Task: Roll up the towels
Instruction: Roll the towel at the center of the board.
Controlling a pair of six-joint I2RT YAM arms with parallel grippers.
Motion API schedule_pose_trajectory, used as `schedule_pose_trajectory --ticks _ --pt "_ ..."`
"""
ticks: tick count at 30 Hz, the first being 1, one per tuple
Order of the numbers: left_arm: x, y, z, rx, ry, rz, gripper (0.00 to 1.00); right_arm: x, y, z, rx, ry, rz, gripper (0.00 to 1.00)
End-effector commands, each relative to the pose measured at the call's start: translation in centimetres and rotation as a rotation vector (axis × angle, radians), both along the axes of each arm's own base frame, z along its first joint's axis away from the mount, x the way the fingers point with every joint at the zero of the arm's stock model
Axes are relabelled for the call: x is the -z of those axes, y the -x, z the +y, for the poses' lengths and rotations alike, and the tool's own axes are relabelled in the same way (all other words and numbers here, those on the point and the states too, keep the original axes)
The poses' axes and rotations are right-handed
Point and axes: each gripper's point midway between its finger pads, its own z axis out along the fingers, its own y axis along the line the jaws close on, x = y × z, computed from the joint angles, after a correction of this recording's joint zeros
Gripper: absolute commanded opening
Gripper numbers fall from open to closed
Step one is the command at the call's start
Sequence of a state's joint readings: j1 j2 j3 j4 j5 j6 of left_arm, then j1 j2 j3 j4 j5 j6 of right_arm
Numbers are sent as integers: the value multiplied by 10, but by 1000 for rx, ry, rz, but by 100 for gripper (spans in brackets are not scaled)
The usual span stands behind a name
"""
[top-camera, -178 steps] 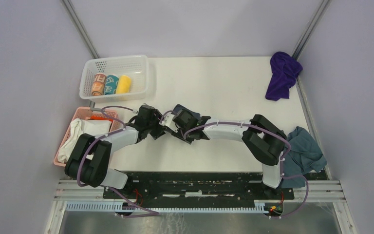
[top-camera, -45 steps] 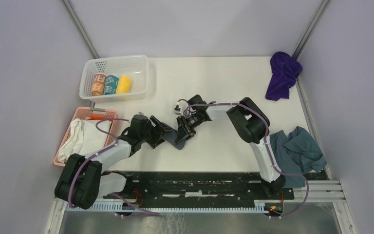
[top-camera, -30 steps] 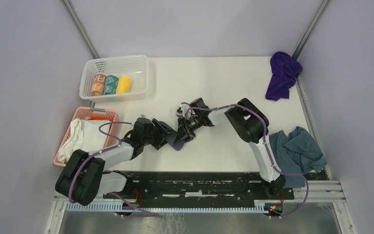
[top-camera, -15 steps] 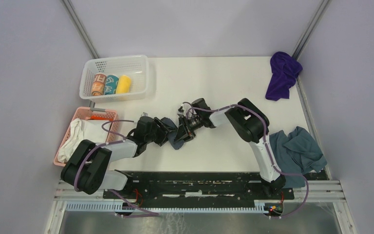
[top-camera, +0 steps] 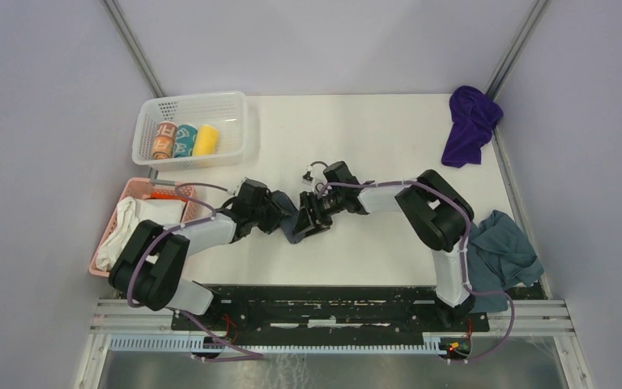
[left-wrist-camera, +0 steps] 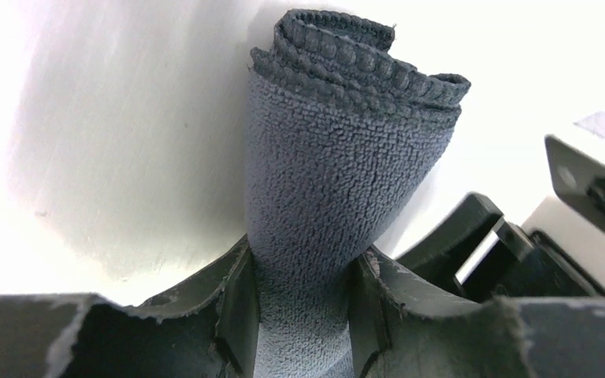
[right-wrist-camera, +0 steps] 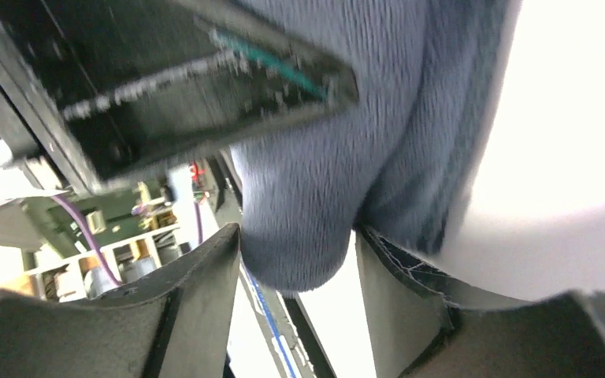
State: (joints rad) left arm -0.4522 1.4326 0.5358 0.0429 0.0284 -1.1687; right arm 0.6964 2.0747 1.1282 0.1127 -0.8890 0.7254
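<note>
We see the white worktop [top-camera: 372, 138] carrying a white basket [top-camera: 190, 98], a pink basket [top-camera: 142, 185], a purple towel [top-camera: 470, 121] and a blue-grey towel [top-camera: 506, 247].

The right pincer [right-wrist-camera: 295, 252] shows its two dark fingers [right-wrist-camera: 197, 299] at the bottom of the view. The rounded end of a slate-grey towel [right-wrist-camera: 347, 142] fills the gap between them, pressed against both. A black flat-sided part [right-wrist-camera: 165, 87] lies across the towel at upper left. The white desk [right-wrist-camera: 567, 157] sits at right, and a purple cable [right-wrist-camera: 87, 228] loops at lower left, blurred.

rolled towel [top-camera: 291, 227] mostly hidden overhead, blurred at right wrist
</note>
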Motion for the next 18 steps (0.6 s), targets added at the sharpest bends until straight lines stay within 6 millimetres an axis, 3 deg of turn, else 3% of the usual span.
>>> schedule_pose_trajectory --ticks 1,6,13,18 --pt "37 17 46 17 -294 115 42 4 -8 -31 59 145 -158 64" --pt "34 14 46 40 -314 119 42 -14 -22 -38 113 168 -284 63" --pt "34 14 45 57 -323 122 43 -42 -46 -16 209 53 -302 58" --pt "35 13 41 71 -325 127 43 -44 -54 -2 220 11 -277 57"
